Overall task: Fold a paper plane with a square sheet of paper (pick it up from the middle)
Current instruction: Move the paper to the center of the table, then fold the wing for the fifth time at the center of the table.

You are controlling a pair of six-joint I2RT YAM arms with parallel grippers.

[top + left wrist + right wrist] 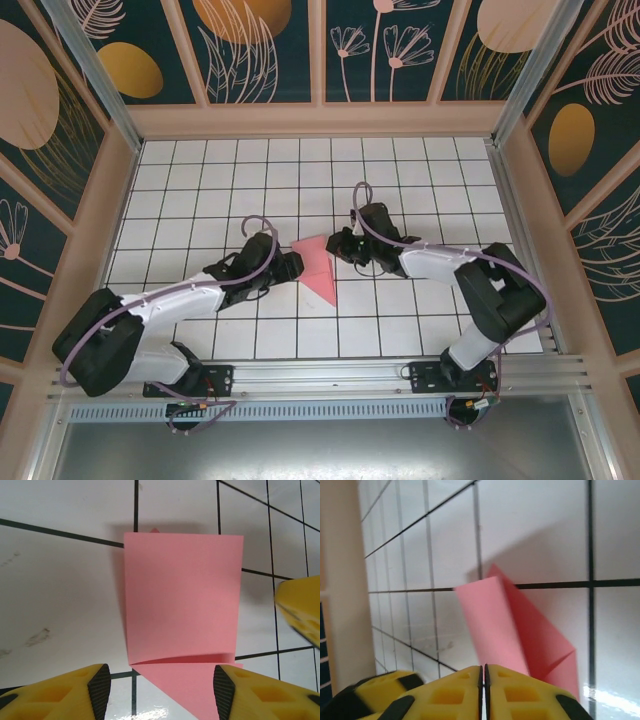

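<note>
So I'm counting just one pink sheet of paper (318, 268) lying on the one gridded table (200, 180), and two arms (170, 300) are flanking that sheet, one on each side, so two grippers too: left gripper (294, 265) and right gripper (336, 246), each showing two yellow fingers (80, 692), four altogether

Free table (300, 170) beyond the pink sheet (318, 268); left arm (180, 295), right arm (430, 262) close beside.

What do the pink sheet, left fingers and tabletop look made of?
Sheet: thin paper, matte salmon-pink; holds sharp creases.
Left fingers: likely yellow plastic with moulded pockets; black, probably rubber pads.
Tabletop: white gridded surface, glossy glare near the fingers; material unclear.
</note>
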